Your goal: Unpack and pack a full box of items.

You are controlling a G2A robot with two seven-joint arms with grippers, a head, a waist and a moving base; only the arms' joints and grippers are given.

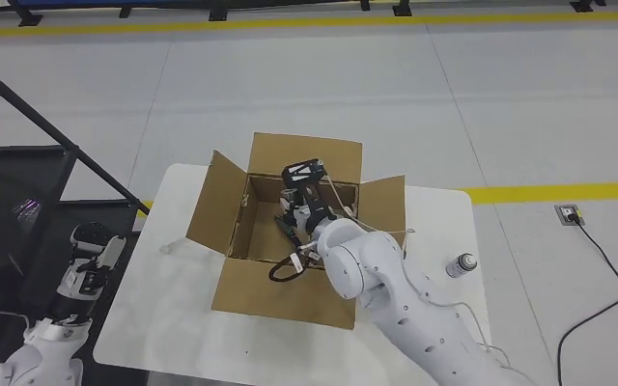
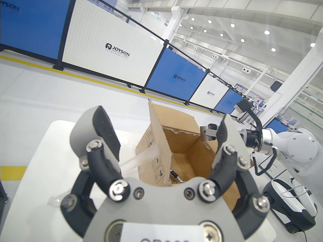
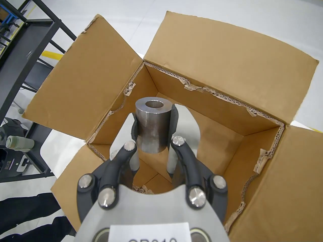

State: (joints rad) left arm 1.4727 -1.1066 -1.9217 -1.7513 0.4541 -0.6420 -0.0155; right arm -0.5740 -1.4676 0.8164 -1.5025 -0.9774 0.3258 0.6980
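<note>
An open cardboard box [image 1: 307, 152] stands with its flaps spread on the white table [image 1: 174, 318]. My right gripper [image 3: 154, 120] hangs over the box's opening [image 3: 227, 56], shut on a hollow steel cylinder [image 3: 151, 132] held upright. In the top view the right gripper [image 1: 293, 201] is above the box's middle. The left wrist view shows the cylinder [image 2: 207, 132] over the box [image 2: 154, 149]. My left gripper [image 2: 164, 124] is open and holds nothing, off the table's left edge [image 1: 92, 253], facing the box.
A small grey bottle [image 1: 462, 264] stands upright on the table to the right of the box. A black rack [image 1: 39, 193] stands left of the table. A dark slim item [image 2: 175, 175] lies inside the box.
</note>
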